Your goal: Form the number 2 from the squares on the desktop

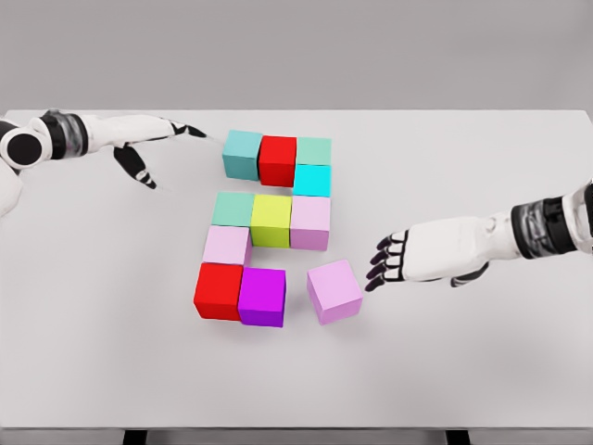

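1. lay tilted, apart from the purple cube (262,296): loose pink cube (334,290).
2. hovered beside it, fingers released: right hand (400,260).
3. rested spread near the worktop (482,371) far-left edge: left hand (148,148).

table (482,371) white | loose cube (334,291) pink | hands white, fingertips black

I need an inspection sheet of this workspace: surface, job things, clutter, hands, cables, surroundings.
Surface: white flat tabletop, no marks seen.
Job things: ten coloured cubes form most of a 2; a loose pale pink cube lies tilted, apart from the magenta cube at the bottom row's end.
Clutter: nothing seen.
Hands: left hand open, far left; right hand open, just right of the loose cube, not touching.
Cables: nothing seen.
Surroundings: plain grey backdrop.
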You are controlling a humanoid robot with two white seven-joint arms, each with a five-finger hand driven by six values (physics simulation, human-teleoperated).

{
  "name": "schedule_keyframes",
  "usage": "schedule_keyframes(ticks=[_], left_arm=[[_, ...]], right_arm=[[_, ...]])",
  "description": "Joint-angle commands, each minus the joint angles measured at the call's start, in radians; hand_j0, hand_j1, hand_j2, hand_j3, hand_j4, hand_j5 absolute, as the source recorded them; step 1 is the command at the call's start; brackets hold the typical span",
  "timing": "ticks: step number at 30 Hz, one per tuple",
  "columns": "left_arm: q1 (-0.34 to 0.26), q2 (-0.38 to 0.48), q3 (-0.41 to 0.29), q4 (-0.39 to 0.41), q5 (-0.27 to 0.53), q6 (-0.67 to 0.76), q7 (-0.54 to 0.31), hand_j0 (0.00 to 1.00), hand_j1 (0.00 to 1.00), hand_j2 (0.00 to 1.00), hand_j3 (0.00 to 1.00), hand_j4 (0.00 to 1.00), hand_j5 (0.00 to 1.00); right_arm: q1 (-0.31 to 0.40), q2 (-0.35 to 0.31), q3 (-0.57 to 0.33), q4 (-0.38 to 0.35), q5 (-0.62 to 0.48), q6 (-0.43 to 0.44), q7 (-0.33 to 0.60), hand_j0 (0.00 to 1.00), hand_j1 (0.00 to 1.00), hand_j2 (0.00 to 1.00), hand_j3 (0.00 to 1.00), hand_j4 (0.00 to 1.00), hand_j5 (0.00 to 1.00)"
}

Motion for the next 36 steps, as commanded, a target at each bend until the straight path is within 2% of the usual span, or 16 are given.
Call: schedule_keyframes(ticks=[1, 2, 6, 8, 10, 13, 15, 17, 19, 24, 32, 36], left_arm=[[0.0, 0.045, 0.006, -0.004, 0.024, 0.002, 0.001, 1.0, 1.0, 1.0, 1.0, 1.0, 1.0], [-0.003, 0.053, 0.006, -0.012, 0.024, 0.002, 0.001, 1.0, 1.0, 1.0, 1.0, 1.0, 1.0], [-0.009, 0.134, 0.027, -0.143, 0.024, 0.002, 0.001, 1.0, 1.0, 1.0, 1.0, 1.0, 1.0], [0.012, 0.137, 0.094, -0.193, 0.023, 0.002, -0.001, 1.0, 1.0, 1.0, 1.0, 1.0, 1.0], [0.049, 0.145, 0.121, -0.231, 0.023, 0.002, -0.007, 1.0, 1.0, 1.0, 1.0, 1.0, 1.0], [0.071, 0.209, 0.131, -0.335, 0.023, 0.002, -0.033, 1.0, 1.0, 1.0, 1.0, 1.0, 1.0], [0.069, 0.219, 0.142, -0.334, 0.023, 0.002, -0.037, 1.0, 1.0, 1.0, 1.0, 1.0, 1.0], [0.106, 0.222, 0.147, -0.369, 0.024, 0.002, -0.037, 1.0, 1.0, 1.0, 1.0, 1.0, 1.0], [0.107, 0.22, 0.148, -0.371, 0.024, 0.002, -0.037, 1.0, 1.0, 1.0, 1.0, 1.0, 1.0], [0.117, 0.214, 0.159, -0.358, 0.023, 0.002, -0.037, 1.0, 1.0, 1.0, 1.0, 1.0, 1.0], [0.12, 0.217, 0.236, -0.338, 0.016, 0.002, -0.037, 1.0, 1.0, 1.0, 1.0, 1.0, 1.0], [0.121, 0.211, 0.234, -0.328, 0.016, 0.002, -0.037, 1.0, 1.0, 1.0, 1.0, 1.0, 1.0]], right_arm=[[0.0, 0.019, 0.008, -0.001, -0.005, 0.002, 0.0, 1.0, 1.0, 1.0, 1.0, 1.0, 1.0], [-0.002, 0.023, 0.008, -0.001, -0.005, 0.002, 0.0, 1.0, 1.0, 1.0, 1.0, 1.0, 1.0], [-0.006, 0.051, 0.042, -0.001, -0.004, 0.002, 0.0, 1.0, 1.0, 1.0, 1.0, 1.0, 1.0], [-0.008, 0.057, 0.05, -0.001, -0.004, 0.002, 0.0, 1.0, 1.0, 1.0, 1.0, 1.0, 1.0], [-0.008, 0.057, 0.056, -0.001, -0.004, 0.002, 0.0, 1.0, 1.0, 1.0, 1.0, 1.0, 1.0], [-0.012, 0.057, 0.056, -0.001, -0.004, 0.002, 0.0, 1.0, 1.0, 1.0, 1.0, 1.0, 1.0], [-0.014, 0.048, 0.056, 0.0, -0.004, 0.002, 0.0, 1.0, 1.0, 1.0, 1.0, 1.0, 1.0], [-0.014, 0.043, 0.056, 0.0, -0.002, 0.002, 0.0, 1.0, 1.0, 1.0, 1.0, 1.0, 1.0], [-0.017, 0.033, 0.054, 0.002, -0.001, 0.002, 0.0, 1.0, 1.0, 1.0, 1.0, 1.0, 1.0], [-0.02, 0.02, 0.042, 0.002, 0.012, 0.002, 0.0, 1.0, 1.0, 1.0, 1.0, 1.0, 1.0], [-0.021, 0.027, 0.008, 0.002, -0.002, 0.002, 0.0, 1.0, 1.0, 1.0, 1.0, 1.0, 1.0], [-0.021, 0.027, -0.031, 0.002, -0.05, 0.002, 0.0, 1.0, 1.0, 1.0, 1.0, 1.0, 1.0]])
